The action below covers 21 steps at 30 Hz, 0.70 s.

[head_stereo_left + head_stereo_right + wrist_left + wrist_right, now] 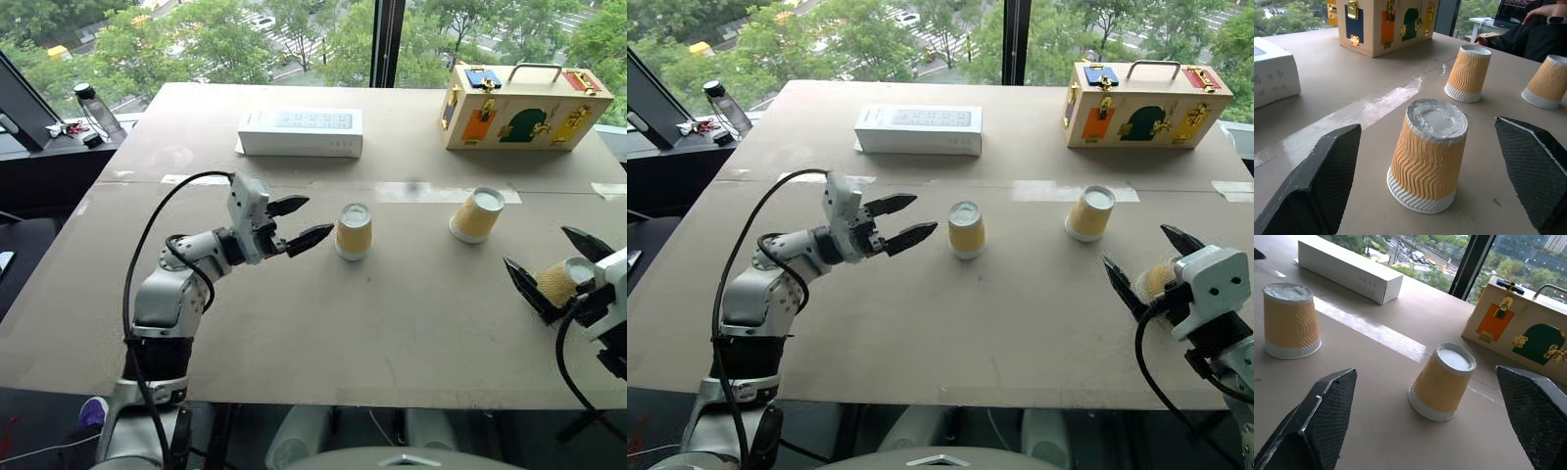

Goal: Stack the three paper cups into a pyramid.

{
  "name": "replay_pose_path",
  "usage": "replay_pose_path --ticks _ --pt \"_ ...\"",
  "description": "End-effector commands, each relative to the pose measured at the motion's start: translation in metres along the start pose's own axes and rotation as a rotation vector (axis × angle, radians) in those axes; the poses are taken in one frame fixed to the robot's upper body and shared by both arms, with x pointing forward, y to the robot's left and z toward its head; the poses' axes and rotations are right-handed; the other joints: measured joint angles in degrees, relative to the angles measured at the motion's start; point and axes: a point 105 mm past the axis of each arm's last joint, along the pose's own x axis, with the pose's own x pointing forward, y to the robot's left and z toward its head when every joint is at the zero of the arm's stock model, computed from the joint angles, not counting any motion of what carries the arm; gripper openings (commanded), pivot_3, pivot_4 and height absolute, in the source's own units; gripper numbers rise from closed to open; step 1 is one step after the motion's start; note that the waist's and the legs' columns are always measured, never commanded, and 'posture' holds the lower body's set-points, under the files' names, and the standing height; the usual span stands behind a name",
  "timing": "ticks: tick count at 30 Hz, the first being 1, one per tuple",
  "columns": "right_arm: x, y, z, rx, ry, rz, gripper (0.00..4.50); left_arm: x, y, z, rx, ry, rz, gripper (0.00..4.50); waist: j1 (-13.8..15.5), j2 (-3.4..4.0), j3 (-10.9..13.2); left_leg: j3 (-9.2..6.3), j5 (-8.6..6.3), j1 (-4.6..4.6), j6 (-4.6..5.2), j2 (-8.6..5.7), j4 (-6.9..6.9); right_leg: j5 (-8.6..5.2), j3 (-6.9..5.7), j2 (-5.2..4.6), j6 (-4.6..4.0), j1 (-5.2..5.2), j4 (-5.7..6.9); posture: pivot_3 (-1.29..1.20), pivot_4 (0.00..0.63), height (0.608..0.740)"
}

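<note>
Two black fingers of the right tool stand wide apart near the front right edge of the counter; between them, in the head views, sits one paper cup, upside down, and I cannot tell if a finger touches it; the left tool is wide too, and it holds nothing; it points level at the leftmost cup, which stands upside down just beside its fingertips, not touching them; the third cup stands farther back and to the right, also upside down, tilted a little in the pictures; all three cups sit on the counter, well apart from each other, none on top of another; each is yellow-orange with wavy ribs and a white rim; a white box lies at the back of the counter; a colourful wooden case with a handle stands at the back right; a person's hand shows far off in the left wrist view.
</note>
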Motion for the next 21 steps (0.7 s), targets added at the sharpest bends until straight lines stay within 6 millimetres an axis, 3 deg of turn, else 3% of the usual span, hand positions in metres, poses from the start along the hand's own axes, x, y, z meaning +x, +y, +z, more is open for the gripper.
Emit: replay_pose_path --ticks 1,4,8,19,21 --pt "-0.008 -0.024 -0.010 -0.056 0.094 -0.099 4.50 -0.013 -0.033 0.021 -0.002 -0.064 -0.175 4.47 0.13 0.00 0.00 0.01 0.00 0.00 0.00 -0.01 0.00 0.00 0.01 -0.02 0.00 0.00 -0.01 0.00 0.150 0.740" --pt "-0.011 -0.033 -0.021 -0.024 0.149 -0.125 4.50 -0.025 -0.072 0.019 -0.025 -0.031 -0.379 4.47 -0.16 0.04 0.00 0.06 -0.04 -0.01 0.06 -0.01 -0.01 0.00 0.06 -0.03 -0.01 0.01 -0.03 0.00 0.150 0.740" --pt "-0.014 -0.041 -0.036 0.057 0.201 -0.153 4.50 -0.030 -0.099 0.018 -0.028 -0.012 -0.504 4.47 -0.12 0.13 -0.02 0.07 -0.14 0.04 0.26 0.02 -0.01 -0.01 0.05 -0.02 -0.12 0.02 -0.02 0.00 0.150 0.740" --pt "-0.007 -0.045 -0.052 0.180 0.231 -0.175 4.50 -0.032 -0.115 0.017 -0.004 -0.013 -0.562 4.47 -0.15 0.19 -0.01 0.21 -0.14 0.07 0.26 0.11 -0.04 0.04 0.14 0.06 -0.16 0.01 -0.08 0.00 0.150 0.740" --pt "-0.006 -0.046 -0.054 0.186 0.231 -0.182 3.99 -0.033 -0.118 0.015 -0.010 -0.012 -0.566 4.50 -0.14 0.19 -0.01 0.21 -0.14 0.07 0.26 0.12 -0.05 0.04 0.14 0.06 -0.16 0.01 -0.10 0.00 0.150 0.740"
